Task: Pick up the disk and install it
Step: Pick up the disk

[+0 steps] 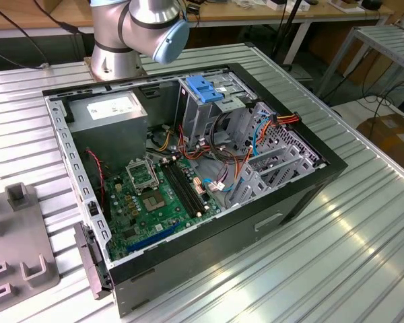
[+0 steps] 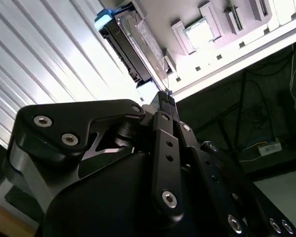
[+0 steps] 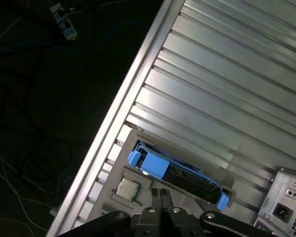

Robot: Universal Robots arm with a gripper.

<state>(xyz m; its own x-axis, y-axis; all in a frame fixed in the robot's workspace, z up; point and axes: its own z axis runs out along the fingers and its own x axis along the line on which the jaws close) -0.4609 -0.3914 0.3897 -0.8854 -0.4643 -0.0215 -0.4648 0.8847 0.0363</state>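
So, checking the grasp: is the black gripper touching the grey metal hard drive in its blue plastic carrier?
Cannot tell: in the first wrist view the gripper ends beside the disk, depth unclear.

we log open computer case (image 1: pixel 256 222) on ribbed metal table (image 1: pixel 337 256) | green motherboard (image 1: pixel 155 202) inside | blue latch (image 1: pixel 203 87) atop drive cage (image 1: pixel 200 116) | arm base (image 1: pixel 114 57) beyond case

No lettering can be read from where I hang. Exterior view: the white label (image 1: pixel 111 108) on top of the grey power supply (image 1: pixel 121 121) carries print too fine for me to make out. Second wrist view: the disk (image 2: pixel 133 44) stands on edge, its flat face seen at a steep angle, and any marking there is illegible. First wrist view: the square chip (image 3: pixel 127 188) shows me no legible marks.
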